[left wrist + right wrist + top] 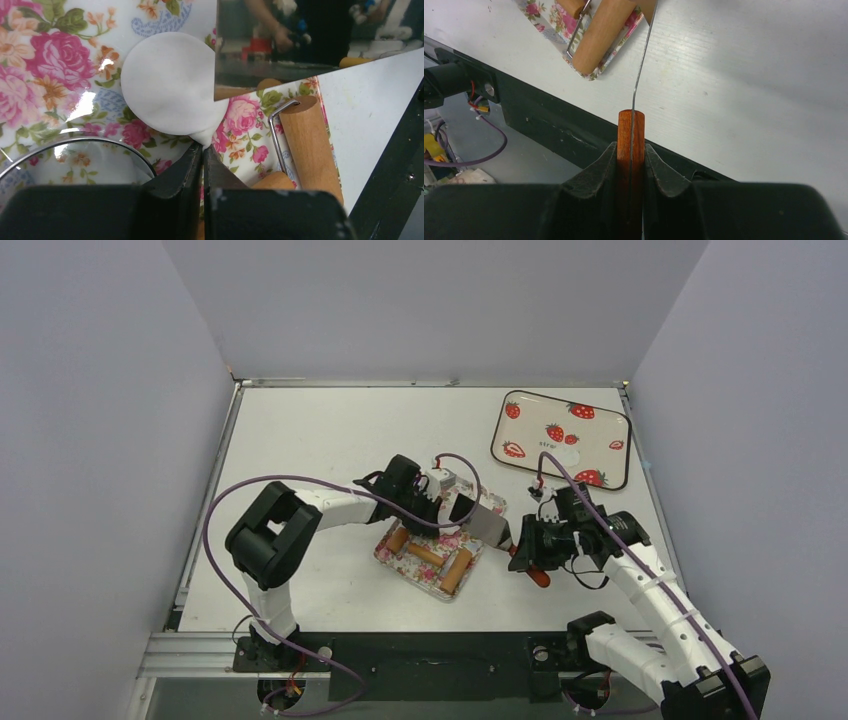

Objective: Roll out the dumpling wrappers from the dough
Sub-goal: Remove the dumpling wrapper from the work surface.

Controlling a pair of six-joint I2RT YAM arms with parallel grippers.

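Note:
A thin round white dumpling wrapper (170, 82) lies on the floral tray (40, 60). My left gripper (203, 146) is shut on the wrapper's near edge, a small tip of it pinched between the fingertips. From the right, the shiny spatula blade (300, 40) rests against the wrapper's far side. My right gripper (631, 150) is shut on the spatula's red handle (631, 132), just right of the tray (385, 552) in the top view. No separate lump of dough is in view.
A silver metal ring (75, 140) lies on the tray beside my left fingers. The wooden roller (428, 553) lies across the tray's near side. A strawberry-print tray (600, 425) sits at the back right. The table's near edge (549, 115) is close below the right gripper.

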